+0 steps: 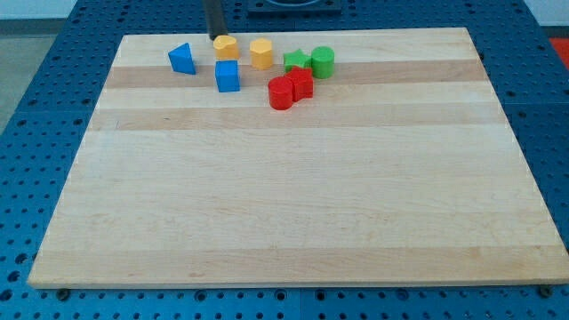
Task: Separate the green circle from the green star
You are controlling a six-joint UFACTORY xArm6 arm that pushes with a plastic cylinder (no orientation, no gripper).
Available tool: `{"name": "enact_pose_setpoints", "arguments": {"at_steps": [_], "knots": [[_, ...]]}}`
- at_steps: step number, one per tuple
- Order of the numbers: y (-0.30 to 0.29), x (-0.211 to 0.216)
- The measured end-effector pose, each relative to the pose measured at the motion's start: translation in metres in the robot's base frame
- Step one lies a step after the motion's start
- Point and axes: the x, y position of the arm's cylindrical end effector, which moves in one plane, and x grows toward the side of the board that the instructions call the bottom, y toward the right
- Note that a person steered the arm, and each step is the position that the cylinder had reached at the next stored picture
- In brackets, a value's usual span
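The green circle (323, 61) is a short cylinder near the view's top, right of centre. The green star (296, 62) lies right beside it on its left, the two touching or nearly so. My tip (214, 36) is at the board's top edge, just left of and touching or almost touching a yellow block (226, 47). The tip is well to the left of both green blocks.
A second yellow block (261, 53) sits between the first yellow block and the green star. Two red blocks (291, 89) lie just below the green star. A blue cube (228, 76) and a blue triangular block (182, 59) lie to the left. The wooden board (293, 204) rests on a blue pegboard.
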Motion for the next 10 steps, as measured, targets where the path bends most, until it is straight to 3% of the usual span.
{"name": "enact_pose_setpoints", "arguments": {"at_steps": [3, 8, 10], "knots": [[0.130, 0.014], [0.161, 0.117], [0.206, 0.139]]}}
